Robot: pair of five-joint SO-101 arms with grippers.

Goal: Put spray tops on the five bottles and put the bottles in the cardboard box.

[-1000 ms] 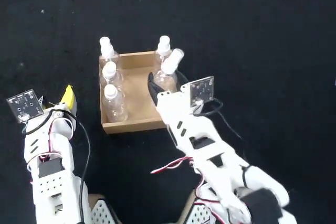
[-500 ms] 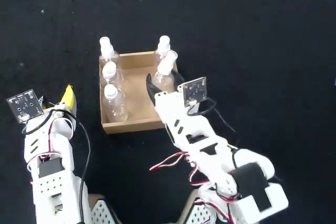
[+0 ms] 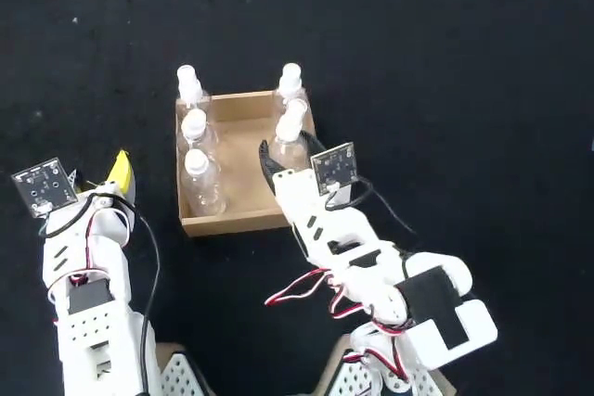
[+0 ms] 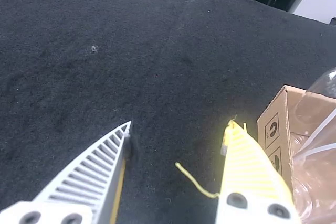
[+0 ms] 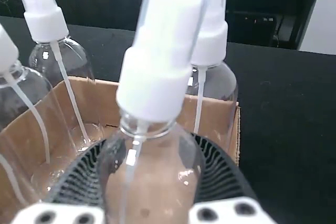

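Five clear plastic bottles, each with a white spray top, all standing in one open cardboard box [image 3: 232, 222]. There are two arms.

- Held bottle [image 3: 289, 143]: in the box on the side toward the right arm, at the nearer of the two spots there. It looks about upright, with its white spray top [image 3: 295, 111] on and a thin tube running down inside the clear body. Can't tell if its base touches the box floor.
- Right gripper [image 5: 152, 148]: black ribbed jaws closed part way around the bottle's shoulder, one on each side, gripping it just under the neck.
- Fifth bottle [image 3: 290, 81]: directly behind the held one, in the far corner of the same side.
- Other three bottles [image 3: 194, 125]: in a line along the opposite wall, from the far corner toward the front, close together.
- Box: brown, shallow, with the bottle tops standing well above the rim. It sits on the black table [image 3: 464, 90] between the two arms.
- Left gripper [image 4: 178, 129]: beside the box over bare black cloth, jaws spread wide with nothing between them. One finger is yellow, the other pale. A box corner is just beside the yellow finger.
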